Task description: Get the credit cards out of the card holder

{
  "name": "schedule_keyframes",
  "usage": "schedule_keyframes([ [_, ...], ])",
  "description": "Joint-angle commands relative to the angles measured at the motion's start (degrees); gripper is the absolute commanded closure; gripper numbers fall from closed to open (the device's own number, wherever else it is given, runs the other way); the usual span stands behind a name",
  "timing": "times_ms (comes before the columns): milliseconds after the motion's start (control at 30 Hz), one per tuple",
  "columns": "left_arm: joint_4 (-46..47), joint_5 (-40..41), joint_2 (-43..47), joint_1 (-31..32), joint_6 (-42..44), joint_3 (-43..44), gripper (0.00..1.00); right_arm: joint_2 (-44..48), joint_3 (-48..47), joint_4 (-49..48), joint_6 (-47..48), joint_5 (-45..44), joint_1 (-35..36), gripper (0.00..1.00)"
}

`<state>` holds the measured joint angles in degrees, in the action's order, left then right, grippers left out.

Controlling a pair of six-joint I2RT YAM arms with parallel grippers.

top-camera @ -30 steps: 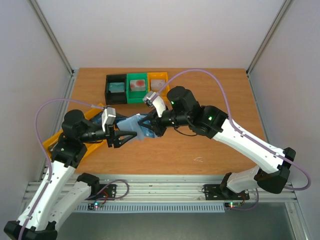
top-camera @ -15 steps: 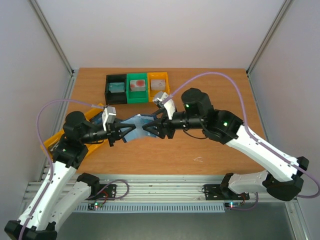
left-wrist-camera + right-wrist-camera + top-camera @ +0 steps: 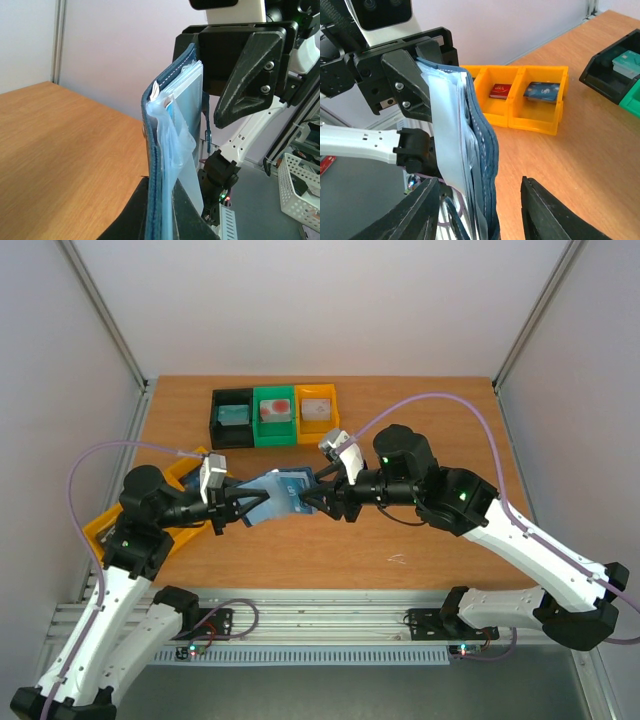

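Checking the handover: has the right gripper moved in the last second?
Yes. The right gripper has shifted rightward: its wrist camera was below the far orange bin's left edge, now just past its right edge.

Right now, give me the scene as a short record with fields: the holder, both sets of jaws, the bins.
card holder: held on edge above the table, between the two arms
left jaws: shut on the card holder
right jaws: open, straddling the holder, not gripping
far row: black bin, green bin, orange bin, each holding a card
yellow double bin: red card and blue card, separate compartments
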<state>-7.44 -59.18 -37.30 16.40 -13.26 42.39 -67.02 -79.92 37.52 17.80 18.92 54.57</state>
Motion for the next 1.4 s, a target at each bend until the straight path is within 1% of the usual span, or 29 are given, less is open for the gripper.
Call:
schedule_keyframes([
  [0,2.4,-3.5,0.7,-0.3,1.5,1.1,1.00,-0.3,-0.5,-2.1,-0.6,0.9,-0.3,0.54],
  [67,2.0,-3.6,0.8,-0.2,2.0,1.1,1.00,-0.8,-1.0,-2.2,-0.8,1.1,-0.3,0.54],
  [100,1.6,-3.4,0.9,-0.3,2.2,1.1,1.00,-1.2,-1.2,-2.2,-0.9,1.5,-0.3,0.56],
  [167,1.2,-3.1,1.0,-0.4,2.6,1.2,1.00,-1.7,-1.4,-2.2,-0.8,3.0,-0.3,0.68],
  [267,1.0,-2.5,1.2,-0.5,2.9,1.5,1.00,-2.0,-1.3,-1.8,-0.8,3.0,-0.3,0.96],
  [300,0.9,-2.0,1.5,-0.6,2.8,1.4,1.00,-1.9,-1.3,-1.7,-1.1,2.7,-0.3,0.99],
  [367,0.3,0.6,2.0,-1.0,2.7,0.9,1.00,-1.6,-1.3,-1.3,-1.4,2.4,-0.3,0.99],
  [400,-1.1,4.4,2.3,-1.3,2.7,0.4,0.93,-1.5,-1.4,-0.7,-1.4,1.3,-0.3,0.99],
  [467,-4.5,16.5,2.7,-2.0,2.7,-0.2,0.70,-1.3,-1.6,1.0,-1.8,-2.0,-0.3,0.99],
  [500,-6.4,24.1,2.5,-2.7,2.8,-0.4,0.62,-1.3,-1.8,2.1,-2.5,-4.9,-0.3,0.99],
  [567,-10.1,39.1,1.7,-4.4,2.6,-1.0,0.56,-2.2,-2.8,6.2,-4.9,-13.5,-0.4,0.99],
  [600,-11.9,45.3,1.0,-5.5,2.3,-1.2,0.56,-3.3,-3.8,9.7,-6.5,-20.5,-0.3,0.99],
  [633,-13.5,49.7,0.3,-6.3,2.4,-1.2,0.56,-5.1,-5.2,14.6,-8.1,-27.5,-0.3,0.99],
  [667,-14.7,51.7,0.0,-7.0,3.3,-1.3,0.56,-7.1,-6.7,20.0,-10.2,-35.7,-0.3,0.99],
  [700,-15.2,51.1,0.1,-7.2,4.6,-1.5,0.56,-9.8,-8.8,25.6,-12.6,-42.5,-0.3,0.99],
  [733,-15.4,48.3,0.6,-7.2,6.0,-1.7,0.55,-12.6,-12.0,31.0,-14.2,-46.8,-0.3,0.99],
  [767,-15.3,43.6,1.4,-7.3,7.4,-1.9,0.55,-15.2,-14.3,34.9,-15.1,-48.7,-0.2,0.99],
  [833,-13.8,35.5,2.8,-7.2,7.6,-2.3,0.55,-18.9,-17.5,38.1,-15.0,-48.8,0.4,0.99],
  [900,-11.4,26.8,3.2,-7.2,7.3,-2.6,0.56,-20.9,-18.7,36.5,-13.5,-46.6,1.5,0.99],
  [1000,-8.4,16.1,3.0,-6.4,5.5,-1.6,0.57,-22.1,-19.3,31.1,-12.7,-38.7,1.7,0.99],
  [1133,-6.7,7.9,1.6,-1.7,1.4,-0.3,0.62,-22.4,-18.5,23.1,-12.5,-26.8,1.7,0.99],
  [1233,-6.7,4.8,0.4,1.8,1.5,0.1,0.66,-21.9,-17.5,17.7,-11.2,-17.9,1.7,0.99],
  [1367,-4.8,4.8,-0.2,3.4,0.8,-1.2,0.69,-18.8,-14.2,9.7,-8.4,-6.6,1.7,0.99],
])
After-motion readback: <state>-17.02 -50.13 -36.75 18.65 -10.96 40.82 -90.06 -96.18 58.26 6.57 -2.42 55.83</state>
